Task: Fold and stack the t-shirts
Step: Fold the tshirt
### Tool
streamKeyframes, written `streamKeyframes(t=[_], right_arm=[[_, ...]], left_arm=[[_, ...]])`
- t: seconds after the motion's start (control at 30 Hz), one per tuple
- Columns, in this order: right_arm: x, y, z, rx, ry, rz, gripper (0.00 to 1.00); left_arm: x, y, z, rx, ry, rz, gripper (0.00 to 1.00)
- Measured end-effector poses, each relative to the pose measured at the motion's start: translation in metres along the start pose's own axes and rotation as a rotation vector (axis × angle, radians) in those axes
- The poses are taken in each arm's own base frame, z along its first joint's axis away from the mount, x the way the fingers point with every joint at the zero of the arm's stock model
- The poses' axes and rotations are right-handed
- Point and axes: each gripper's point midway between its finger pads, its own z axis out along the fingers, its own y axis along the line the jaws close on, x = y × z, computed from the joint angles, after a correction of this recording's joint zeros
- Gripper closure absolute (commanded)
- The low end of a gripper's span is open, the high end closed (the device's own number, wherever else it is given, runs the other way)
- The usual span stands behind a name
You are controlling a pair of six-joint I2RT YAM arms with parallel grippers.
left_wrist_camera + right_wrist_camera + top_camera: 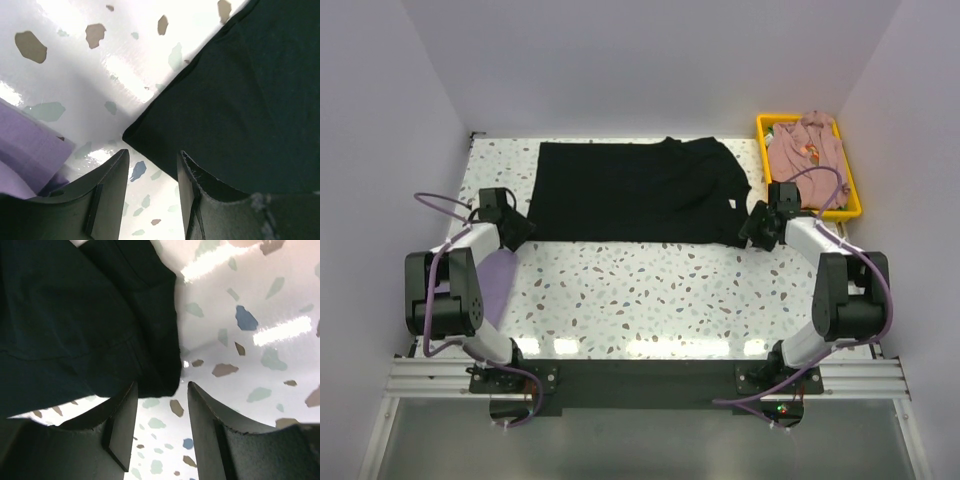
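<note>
- While both arms stand with elbows bent high over their bases, each forearm reaches forward and inward, wrist tipped down toward the table.
- Left claw: low over the table, jaws parted with a clear gap, gripping nothing.
- Right claw: same posture, jaws parted, nothing clamped between them.
- Black tee: spread flat, roughly rectangular, with a straight near edge. Mild creases show in the right wrist view. A small white label sits toward its right side.
- Position against the left claw: the tee's near left corner lies just ahead of the finger gap. Its edge runs back beside the claw's right finger. The cloth extends ahead and to the right of the claw. Whether the finger touches the cloth cannot be told.
- Position against the right claw: the tee's near right corner lies just ahead of the gap, nearer the claw's right finger. The cloth extends ahead and to the left. Bare table lies ahead of the right finger.
- Overall, the black tee lies between the two claws and beyond them, one near corner at each.
- Lavender tee: behind the left claw and to its left, partly under the left arm, apart from the black tee.
- Pink tee: bunched inside a yellow bin, beyond the right claw and to its right.
</note>
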Motion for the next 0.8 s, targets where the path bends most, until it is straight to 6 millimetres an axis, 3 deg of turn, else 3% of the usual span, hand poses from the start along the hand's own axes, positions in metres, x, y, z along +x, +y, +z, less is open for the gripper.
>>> streamKeyframes(t=[0.1,0.3,0.37,0.43,0.63,0.8], right_arm=[[-0.006,0.007,0.005,-0.027,-0.022,0.017,0.57],[-0.007,0.010,0.017,-0.041,-0.024,0.041,0.80],[-0.006,0.011,0.018,-0.042,-0.018,0.045,0.92],[-0.007,0.011,0.017,-0.044,-0.020,0.047,0.96],[-0.012,0.013,0.013,-0.041,-0.021,0.033,1.00],[-0.032,0.016,0.006,-0.018,-0.064,0.003,1.00]], left_arm=[[0.008,0.005,0.006,-0.015,0.028,0.001,0.53],[0.012,0.007,0.012,-0.015,0.041,0.001,0.54],[0.012,0.006,0.012,-0.015,0.040,0.001,0.55],[0.011,0.006,0.012,-0.015,0.040,0.001,0.57],[0.011,0.006,0.015,-0.014,0.037,-0.001,0.63],[0.011,0.006,0.016,-0.015,0.034,-0.001,0.68]])
